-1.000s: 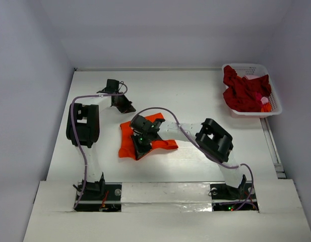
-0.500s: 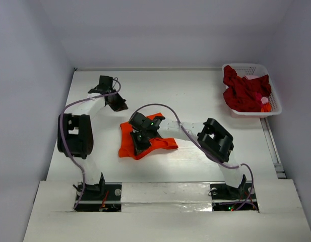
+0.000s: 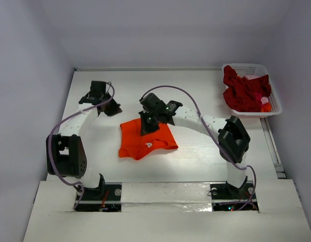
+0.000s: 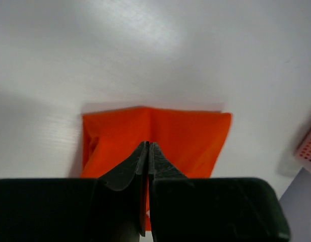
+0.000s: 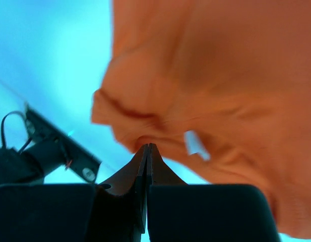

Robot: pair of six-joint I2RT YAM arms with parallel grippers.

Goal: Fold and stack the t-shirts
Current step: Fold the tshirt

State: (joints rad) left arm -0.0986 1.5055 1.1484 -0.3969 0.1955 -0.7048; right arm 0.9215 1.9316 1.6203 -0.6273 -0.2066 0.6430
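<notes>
The bright orange t-shirt lies folded and flat on the table, its white neck label facing up. My right gripper hangs over the shirt's far edge with its jaws shut. In the right wrist view its tips sit at a rumpled edge of the orange cloth near the label; the view is blurred and no cloth shows between the jaws. My left gripper is shut and empty, to the far left of the shirt. In the left wrist view the shirt lies ahead. The dark red t-shirt lies bunched in the basket.
The white lattice basket stands at the far right corner and also holds a small pink and orange item. The table's right edge rail runs near it. Grey walls enclose the table on three sides.
My right gripper rose and moved from the shirt's middle to its far edge, and the shirt lies as before. My left arm swung further to the far left.
</notes>
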